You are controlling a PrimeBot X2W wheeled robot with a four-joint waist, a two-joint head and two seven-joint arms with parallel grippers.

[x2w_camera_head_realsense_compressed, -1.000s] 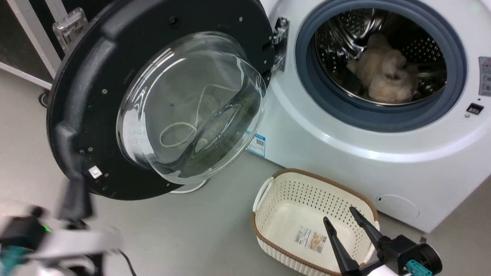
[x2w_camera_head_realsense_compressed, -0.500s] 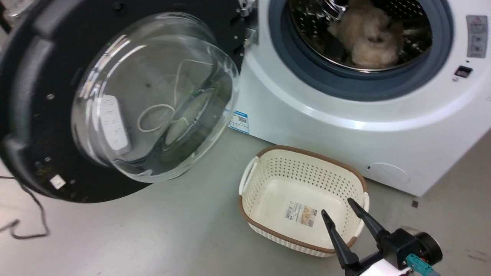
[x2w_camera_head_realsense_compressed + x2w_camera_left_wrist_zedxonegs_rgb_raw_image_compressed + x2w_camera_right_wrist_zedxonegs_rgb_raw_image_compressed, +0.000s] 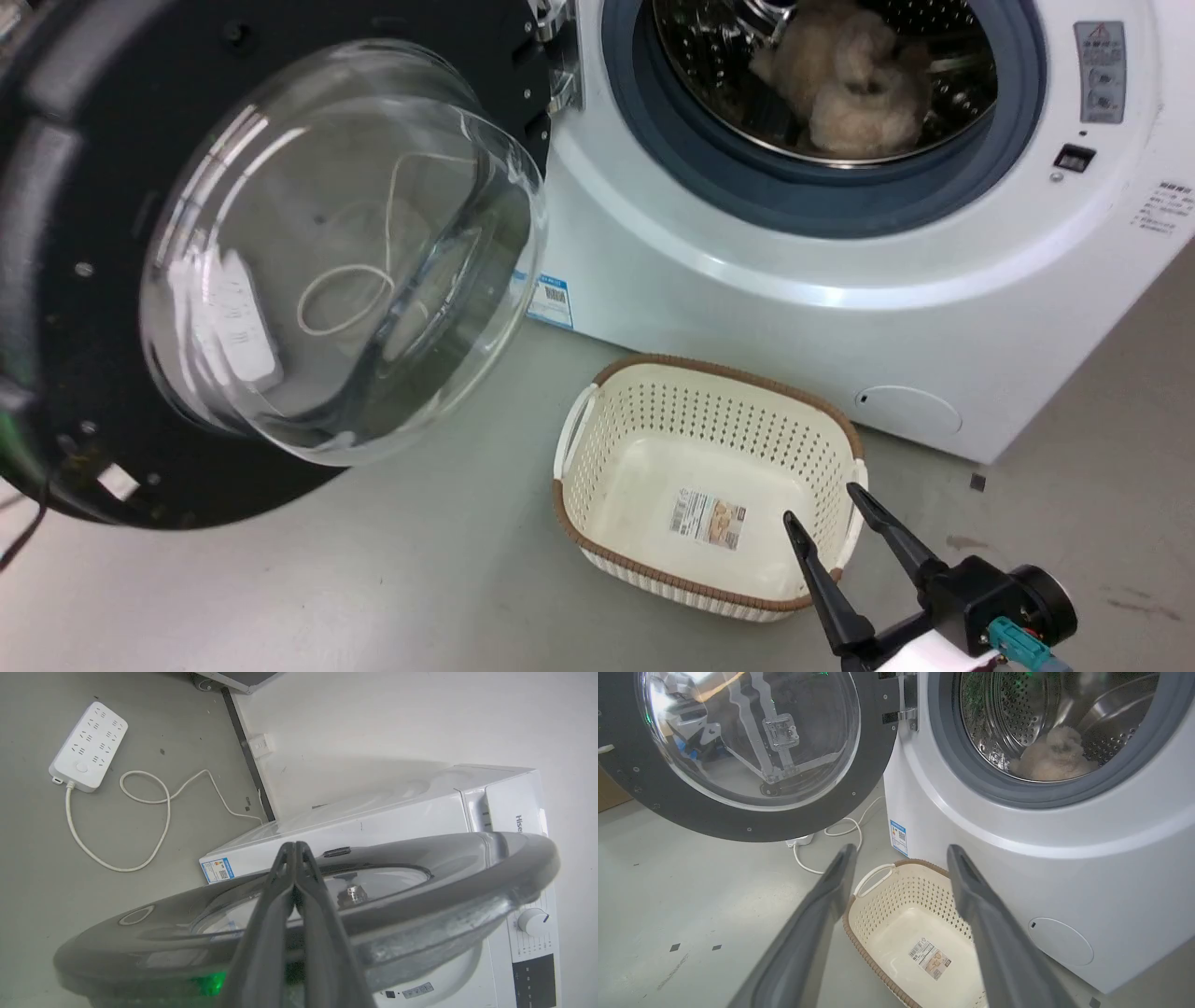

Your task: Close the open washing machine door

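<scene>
The washing machine door (image 3: 84, 187) stands swung out to the left, its black rim around a bulging glass bowl (image 3: 327, 261). To its right is the white washing machine (image 3: 747, 299), with the grey gasket and steel drum exposed. In the left wrist view my left gripper (image 3: 295, 845) is shut, its fingers lying across the outer side of the door (image 3: 420, 858); whether they touch it is unclear. My right gripper (image 3: 822, 504) hangs open and empty over the basket's near right corner. It also shows open in the right wrist view (image 3: 901, 848), facing the door (image 3: 873, 765) and machine (image 3: 1017, 858).
A cream perforated basket (image 3: 728, 371) with a brown rim sits empty on the floor before the machine. A beige fluffy item (image 3: 850, 84) lies in the drum. A white power strip (image 3: 88, 746) and its cable lie on the floor behind the door.
The head camera has moved, so machine and basket now sit further left and higher. My left arm, seen earlier at the door's lower left edge, has left that picture. The right gripper stays open.
</scene>
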